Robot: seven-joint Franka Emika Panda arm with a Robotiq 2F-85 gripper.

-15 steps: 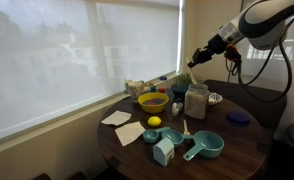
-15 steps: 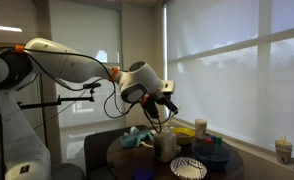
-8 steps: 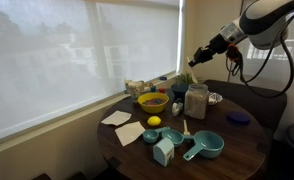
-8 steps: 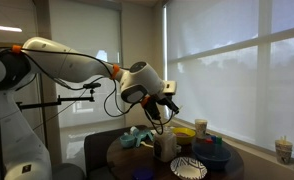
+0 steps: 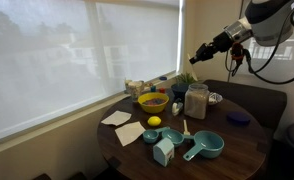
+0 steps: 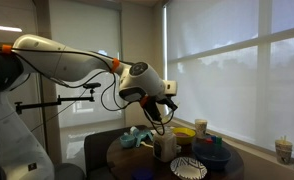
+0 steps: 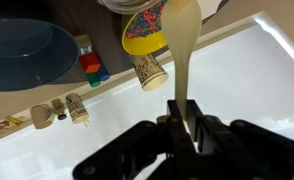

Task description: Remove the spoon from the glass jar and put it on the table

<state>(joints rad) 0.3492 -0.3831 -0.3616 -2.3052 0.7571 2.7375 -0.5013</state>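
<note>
Your fingers (image 7: 184, 108) pinch the spoon (image 7: 182, 45) tight. It is all the way out and hangs high over the glass jar (image 5: 196, 101). Next, carry it to a bare spot on the table (image 5: 237, 148), go down low, then let go.

On inspection, the glass jar (image 5: 196, 101) stood on the table (image 5: 242, 150) just right of the bowl (image 5: 152, 101), with the measuring cups (image 5: 203, 146) and carton (image 5: 164, 152) before them, the napkins (image 5: 117, 118) left of the bowl, and the spoon (image 7: 184, 40) held in the gripper (image 7: 184, 115) above the glass jar.
</note>
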